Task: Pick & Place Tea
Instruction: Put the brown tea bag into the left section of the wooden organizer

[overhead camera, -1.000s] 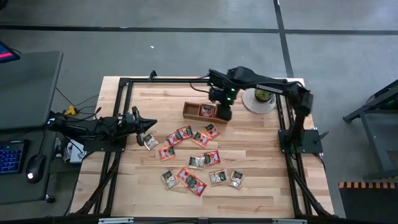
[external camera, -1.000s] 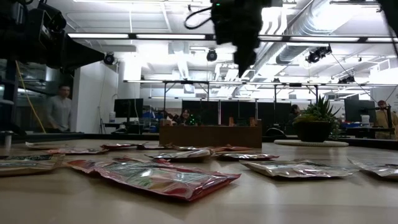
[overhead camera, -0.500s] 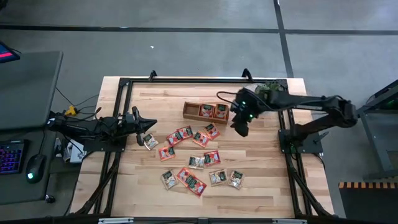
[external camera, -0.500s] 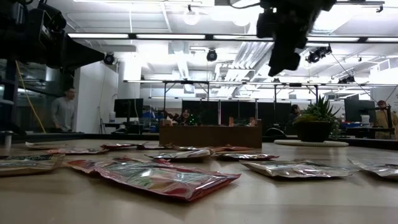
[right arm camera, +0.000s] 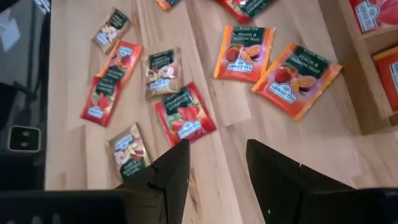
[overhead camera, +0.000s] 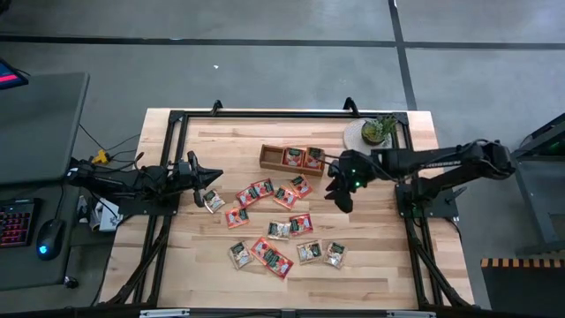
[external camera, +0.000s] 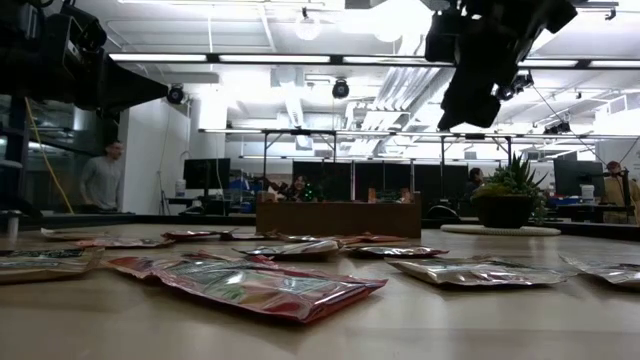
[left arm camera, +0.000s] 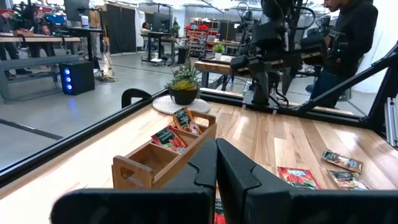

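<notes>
Tea sachets [overhead camera: 281,225] lie scattered flat across the middle of the wooden table [overhead camera: 380,256], red-orange and pale grey-green mixed, none stacked. 2 more red-orange sachets sit in the middle and right compartments of the wooden tray [overhead camera: 291,158]; the left compartment is bare. The right gripper [overhead camera: 340,196] hangs above the table just right of the loose spread, near the tray's right end; its wrist view shows the fingers [right arm camera: 169,174] parted, nothing between them. The left gripper [overhead camera: 214,177] rests at the table's left edge, fingers [left arm camera: 236,171] pressed together, empty. A potted plant [overhead camera: 378,130] stands at the far right corner.
</notes>
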Controlling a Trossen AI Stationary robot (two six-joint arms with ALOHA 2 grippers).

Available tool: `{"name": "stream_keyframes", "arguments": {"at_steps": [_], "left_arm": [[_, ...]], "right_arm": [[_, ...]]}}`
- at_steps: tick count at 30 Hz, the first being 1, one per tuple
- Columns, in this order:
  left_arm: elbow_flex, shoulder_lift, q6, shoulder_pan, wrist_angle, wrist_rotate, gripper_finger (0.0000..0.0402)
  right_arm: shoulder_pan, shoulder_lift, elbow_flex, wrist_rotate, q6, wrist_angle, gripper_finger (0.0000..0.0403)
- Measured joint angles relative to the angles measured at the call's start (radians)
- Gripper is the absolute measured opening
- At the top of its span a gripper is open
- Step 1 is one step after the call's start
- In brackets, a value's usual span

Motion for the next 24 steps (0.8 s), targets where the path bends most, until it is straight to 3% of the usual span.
{"name": "stream_keyframes", "arguments": {"at_steps": [14,24], "left_arm": [[0.000,0.000,0.000,0.000,0.000,0.000,0.0000],[0.000,0.000,0.000,0.000,0.000,0.000,0.0000]], "right_arm": [[0.013,0.000,0.000,0.074,-0.151,0.030,0.0153],[0.006,0.000,0.001,0.112,-0.045,0.082,0.0154]]}}
